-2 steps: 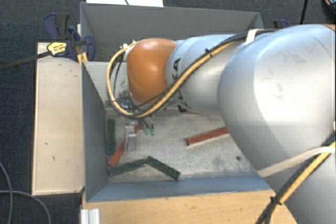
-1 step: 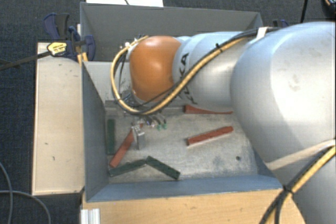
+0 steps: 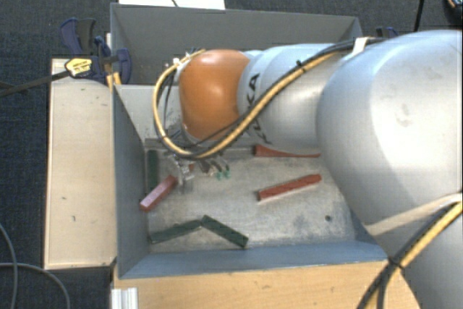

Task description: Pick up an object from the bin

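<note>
Pink stick (image 3: 158,193) lies just beside the gripper (image 3: 187,176); cannot tell its grip; green stick (image 3: 152,167) close, red stick (image 3: 288,187) apart.

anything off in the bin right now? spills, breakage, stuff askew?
Nothing stands out. Red sticks and dark green sticks lie loose on the floor of the bin, none visibly broken or over the rim. The claw sits low beside the pinkish stick near the left wall.

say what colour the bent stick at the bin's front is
The bent stick is dark green, seen in the camera view.
</note>
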You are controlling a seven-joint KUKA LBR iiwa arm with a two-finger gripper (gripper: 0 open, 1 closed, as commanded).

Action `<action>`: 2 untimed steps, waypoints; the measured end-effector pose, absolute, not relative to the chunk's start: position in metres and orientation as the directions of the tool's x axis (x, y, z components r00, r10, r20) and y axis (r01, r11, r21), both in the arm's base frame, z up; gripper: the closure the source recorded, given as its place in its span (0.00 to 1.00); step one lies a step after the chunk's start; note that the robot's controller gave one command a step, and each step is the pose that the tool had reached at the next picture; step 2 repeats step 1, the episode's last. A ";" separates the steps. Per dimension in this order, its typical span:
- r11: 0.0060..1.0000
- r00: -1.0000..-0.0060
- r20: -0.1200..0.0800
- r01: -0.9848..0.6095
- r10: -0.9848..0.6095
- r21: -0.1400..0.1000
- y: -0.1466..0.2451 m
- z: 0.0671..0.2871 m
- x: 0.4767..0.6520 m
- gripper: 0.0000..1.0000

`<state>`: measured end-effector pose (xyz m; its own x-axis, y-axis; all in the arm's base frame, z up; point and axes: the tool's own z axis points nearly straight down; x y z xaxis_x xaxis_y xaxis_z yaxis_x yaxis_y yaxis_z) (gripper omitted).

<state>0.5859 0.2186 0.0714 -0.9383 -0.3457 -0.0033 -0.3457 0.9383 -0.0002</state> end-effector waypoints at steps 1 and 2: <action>0.939 -0.939 -0.013 -0.344 -0.344 0.001 0.249 0.226 0.578 1.00; 0.939 -0.939 -0.013 -0.344 -0.344 0.001 0.249 0.226 0.578 1.00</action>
